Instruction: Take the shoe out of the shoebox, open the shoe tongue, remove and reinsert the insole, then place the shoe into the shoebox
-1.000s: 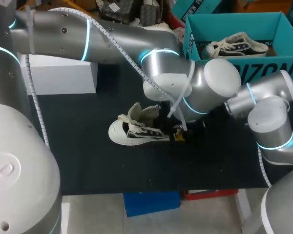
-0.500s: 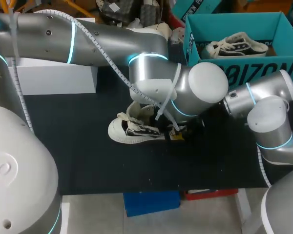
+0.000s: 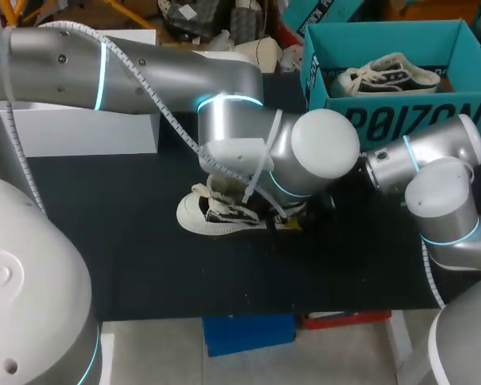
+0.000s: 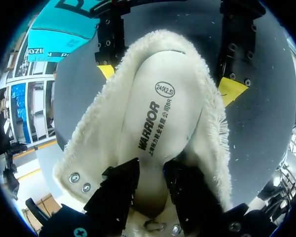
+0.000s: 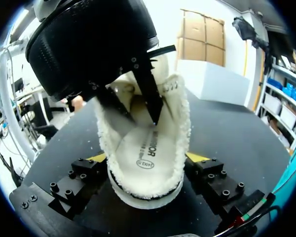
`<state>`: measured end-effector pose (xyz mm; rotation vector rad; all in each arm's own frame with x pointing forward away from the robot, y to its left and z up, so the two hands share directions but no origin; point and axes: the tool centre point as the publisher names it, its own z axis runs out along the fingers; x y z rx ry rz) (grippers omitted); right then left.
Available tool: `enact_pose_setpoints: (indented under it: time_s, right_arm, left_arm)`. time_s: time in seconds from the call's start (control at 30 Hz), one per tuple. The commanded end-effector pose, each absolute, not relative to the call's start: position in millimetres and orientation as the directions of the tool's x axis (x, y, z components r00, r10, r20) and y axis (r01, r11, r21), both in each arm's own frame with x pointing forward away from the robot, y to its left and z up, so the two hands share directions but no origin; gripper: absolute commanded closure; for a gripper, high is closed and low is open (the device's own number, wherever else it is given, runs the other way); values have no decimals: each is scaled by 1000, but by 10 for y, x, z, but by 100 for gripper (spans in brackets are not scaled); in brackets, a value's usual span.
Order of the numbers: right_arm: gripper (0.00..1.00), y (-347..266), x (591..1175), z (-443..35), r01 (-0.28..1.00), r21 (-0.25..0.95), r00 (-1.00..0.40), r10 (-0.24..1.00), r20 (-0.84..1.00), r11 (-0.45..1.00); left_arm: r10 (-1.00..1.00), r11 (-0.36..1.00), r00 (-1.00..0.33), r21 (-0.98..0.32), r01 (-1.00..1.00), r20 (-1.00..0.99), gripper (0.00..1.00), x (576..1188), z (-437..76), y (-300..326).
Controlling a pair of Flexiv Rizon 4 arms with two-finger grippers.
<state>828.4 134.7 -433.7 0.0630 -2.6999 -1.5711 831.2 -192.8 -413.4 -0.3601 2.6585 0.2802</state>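
Observation:
A white fleece-lined shoe (image 3: 199,215) lies on its sole on the black table (image 3: 144,265), toe to the left. My left arm hangs over it and hides its opening in the head view. My left gripper (image 4: 150,195) is down inside the shoe, its two black fingers (image 5: 150,96) standing apart with their tips on the white insole (image 4: 158,113), which lies flat in the shoe. My right gripper (image 5: 147,165) clasps the heel from both sides, one yellow fingertip (image 4: 230,90) against each flank. The teal shoebox (image 3: 401,112) stands at the back right.
A second shoe (image 3: 389,74) lies inside the shoebox. A white box (image 3: 96,128) stands at the table's back left. My right arm's elbow (image 3: 441,192) sits low near the table's right edge. Bare black table stretches in front of the shoe.
My left arm has swung leftward over the shoe, now covering its tongue and opening. The shoe has barely shifted. The right arm has stayed in place.

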Motion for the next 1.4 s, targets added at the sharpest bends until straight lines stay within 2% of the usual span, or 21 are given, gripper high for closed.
enact_pose_setpoints:
  time_s: [0.03, 0.07, 0.13, 0.33, 0.8, 1.13, 1.4]
  right_arm:
    - [100, 1304, 8280, -4348, -26, 869, -999, -44, -5, 495]
    - [100, 1304, 8280, -4348, -26, 869, -999, -44, -5, 495]
    - [100, 1304, 8280, -4348, -26, 869, -999, -44, -5, 495]
    - [100, 1304, 8280, -4348, -26, 869, -999, -44, -5, 495]
    - [100, 1304, 8280, -4348, -26, 869, -999, -44, -5, 495]
    - [100, 1304, 8280, -4348, -26, 869, -999, -44, -5, 495]
    - [100, 1304, 8280, -4348, -26, 869, -999, -44, -5, 495]
  left_arm:
    - [-207, 948, -872, 128, -291, -444, 73, 8503, -4509, -1779]
    - [-210, 948, -873, 127, -292, -440, 78, 8508, -4517, -1780]
    - [-210, 949, -877, 127, -290, -431, 100, 8518, -4527, -1783]
    - [-195, 959, -896, 112, -259, -398, 100, 8502, -4474, -1821]
    - [-195, 980, -935, -15, -200, -297, 100, 8376, -4022, -1862]
    - [-230, 973, -915, -70, -219, -332, 100, 8323, -3710, -1838]
    - [-212, 977, -926, -102, -189, -312, 100, 8249, -3668, -1861]
